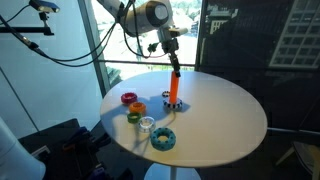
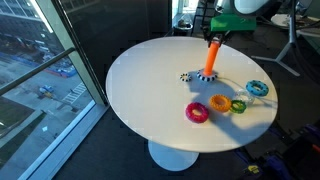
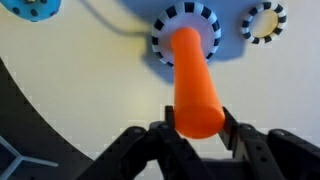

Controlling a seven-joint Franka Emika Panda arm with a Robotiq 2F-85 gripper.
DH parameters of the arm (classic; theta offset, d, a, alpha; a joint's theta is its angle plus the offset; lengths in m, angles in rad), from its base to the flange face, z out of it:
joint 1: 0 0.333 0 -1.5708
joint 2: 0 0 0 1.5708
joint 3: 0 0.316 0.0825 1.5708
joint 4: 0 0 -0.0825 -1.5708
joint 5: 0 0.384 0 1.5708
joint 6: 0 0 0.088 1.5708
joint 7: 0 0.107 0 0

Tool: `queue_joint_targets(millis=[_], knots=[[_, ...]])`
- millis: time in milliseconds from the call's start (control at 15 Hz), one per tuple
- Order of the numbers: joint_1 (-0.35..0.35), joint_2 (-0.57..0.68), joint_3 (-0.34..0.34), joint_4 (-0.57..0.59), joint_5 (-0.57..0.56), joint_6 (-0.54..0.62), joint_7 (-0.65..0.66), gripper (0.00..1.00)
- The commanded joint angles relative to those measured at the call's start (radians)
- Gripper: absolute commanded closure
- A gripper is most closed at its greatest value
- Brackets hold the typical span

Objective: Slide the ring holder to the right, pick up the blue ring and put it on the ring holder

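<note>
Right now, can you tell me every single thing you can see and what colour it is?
table: one, white, round, beside big windows
ring holder: one, orange peg on a striped round base, upright near the table's middle
blue ring: one, teal, bumpy, near the table edge
pale ring: one, whitish with dark stripes, lying flat close to the holder's base
pink ring: one, pink, at one end of a row of three
orange ring: one, orange, middle of that row
green ring: one, green, the row's other end
robot arm: one, grey, above the table
fingers: two, black, closed around the peg
</note>
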Motion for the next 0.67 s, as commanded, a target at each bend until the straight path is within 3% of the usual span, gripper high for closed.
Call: queue_joint_targets(millis=[0,600], knots=[[-0.011,-0.071,0.009,-0.067,-0.003,-0.014,0.000,0.80],[-0.018,-0.161,0.012,-0.237,-0.031,0.158,0.037,0.80]])
